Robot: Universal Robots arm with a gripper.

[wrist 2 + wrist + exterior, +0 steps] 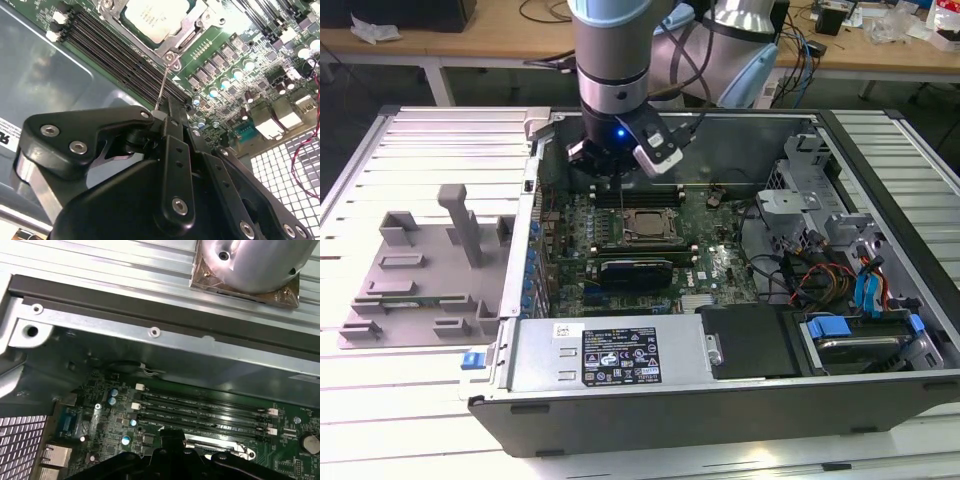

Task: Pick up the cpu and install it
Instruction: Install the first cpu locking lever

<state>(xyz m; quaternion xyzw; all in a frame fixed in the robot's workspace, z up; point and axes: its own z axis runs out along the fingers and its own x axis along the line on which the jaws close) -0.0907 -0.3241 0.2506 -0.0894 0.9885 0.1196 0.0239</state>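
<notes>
Your hand hung with fingers together over the memory slots. The cpu lay in the socket just beyond it.

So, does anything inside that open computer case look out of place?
One thing: a thin silvery wire lever stands up beside the metal socket frame, reaching the black gripper, not lying flat. The silvery-white square cpu sits inside the frame.
</notes>
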